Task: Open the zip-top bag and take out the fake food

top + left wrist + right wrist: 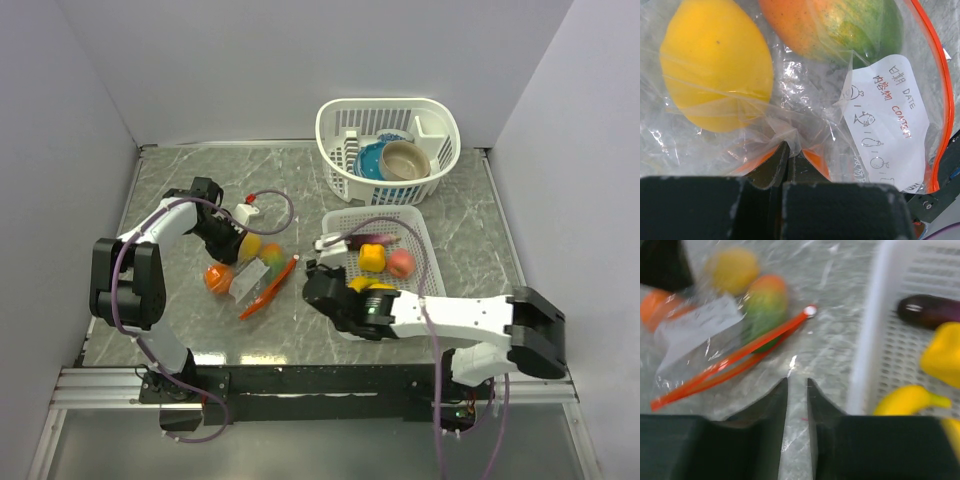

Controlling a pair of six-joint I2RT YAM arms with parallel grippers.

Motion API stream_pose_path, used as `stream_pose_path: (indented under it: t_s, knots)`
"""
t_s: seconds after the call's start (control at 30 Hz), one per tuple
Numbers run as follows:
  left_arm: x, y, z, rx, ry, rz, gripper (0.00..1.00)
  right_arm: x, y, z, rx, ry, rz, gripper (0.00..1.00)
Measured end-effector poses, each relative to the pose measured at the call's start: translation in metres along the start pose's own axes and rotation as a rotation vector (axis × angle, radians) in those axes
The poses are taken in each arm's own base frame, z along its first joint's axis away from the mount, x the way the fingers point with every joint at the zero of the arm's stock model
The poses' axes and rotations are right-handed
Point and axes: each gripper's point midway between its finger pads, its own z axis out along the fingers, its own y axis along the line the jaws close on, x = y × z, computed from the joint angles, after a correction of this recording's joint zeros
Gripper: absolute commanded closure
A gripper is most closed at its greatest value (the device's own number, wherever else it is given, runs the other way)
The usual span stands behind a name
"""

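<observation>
The clear zip-top bag (255,275) lies on the table, its red-orange zipper strip (268,290) toward the right. Inside it are a yellow fruit (715,65), an orange-green mango (840,25) and an orange fruit (217,278). My left gripper (788,150) is shut on a pinch of the bag's film at its far-left end (235,235). My right gripper (797,382) is empty, its jaws a narrow gap apart, well above the table between the zipper (740,357) and the flat basket (867,340); it also shows in the top view (315,275).
The flat white basket (420,225) holds an eggplant (930,310), a yellow pepper (942,355), a banana (907,400) and a peach (401,262). A tall white basket (330,125) at the back holds blue and tan bowls. Grey walls stand left and right.
</observation>
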Motion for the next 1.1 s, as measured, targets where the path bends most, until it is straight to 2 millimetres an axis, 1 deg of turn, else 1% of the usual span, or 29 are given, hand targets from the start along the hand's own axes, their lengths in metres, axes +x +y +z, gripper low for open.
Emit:
stream_pose_path:
  t_s: [0.03,0.1,0.2,0.23,0.27,0.33,0.37,0.4,0.43,0.47,0.53,0.57,0.6,0.67,0.77,0.87,0.97,1.1]
  knots:
    - [0.000,0.000,0.000,0.000,0.000,0.000,0.99,0.006,0.010,0.004,-0.025,0.012,-0.016,1.00]
    - [0.000,0.000,0.000,0.000,0.000,0.000,0.99,0.024,0.027,0.013,-0.068,0.045,-0.047,1.00]
    - [0.000,0.000,0.000,0.000,0.000,0.000,0.99,0.057,0.044,0.029,-0.101,0.113,-0.104,1.00]
    - [0.000,0.000,0.000,0.000,0.000,0.000,0.99,0.065,0.051,0.035,-0.109,0.132,-0.121,0.98]
    - [0.000,0.000,0.000,0.000,0.000,-0.001,0.99,0.073,0.057,0.042,-0.119,0.148,-0.135,0.91]
    - [0.000,0.000,0.000,0.000,0.000,-0.001,0.99,0.084,0.074,0.054,-0.145,0.171,-0.152,0.82]
    - [0.000,0.000,0.000,0.000,0.000,-0.001,0.99,0.088,0.082,0.060,-0.159,0.178,-0.159,0.62]
    - [0.000,0.000,0.000,0.001,0.001,-0.001,0.99,0.092,0.089,0.065,-0.169,0.184,-0.164,0.57]
    - [0.000,0.000,0.000,0.000,0.001,0.000,0.99,0.093,0.094,0.069,-0.177,0.186,-0.160,0.54]
    - [0.000,0.000,0.000,0.001,0.000,0.000,0.99,0.094,0.100,0.073,-0.185,0.189,-0.167,0.45]
    - [0.000,0.000,0.000,0.001,0.000,0.000,0.99,0.091,0.110,0.081,-0.202,0.187,-0.156,0.32]
    - [0.000,0.000,0.000,0.000,0.000,0.000,0.99,0.089,0.112,0.085,-0.202,0.184,-0.148,0.15]
    - [0.000,0.000,0.000,0.001,0.000,0.000,0.99,0.085,0.114,0.090,-0.199,0.179,-0.135,0.10]
    - [0.000,0.000,0.000,0.001,0.000,0.000,0.99,0.077,0.111,0.101,-0.180,0.166,-0.108,0.03]
    - [0.000,0.000,0.000,0.001,0.000,0.001,0.99,0.066,0.104,0.119,-0.132,0.144,-0.084,0.02]
    - [0.000,0.000,0.000,0.000,0.000,0.001,0.99,0.060,0.099,0.133,-0.100,0.135,-0.073,0.03]
    - [0.000,0.000,0.000,0.000,0.000,0.001,0.99,0.057,0.095,0.142,-0.088,0.133,-0.062,0.04]
    - [0.000,0.000,0.000,0.000,0.000,0.001,0.99,0.060,0.095,0.152,-0.087,0.146,-0.052,0.05]
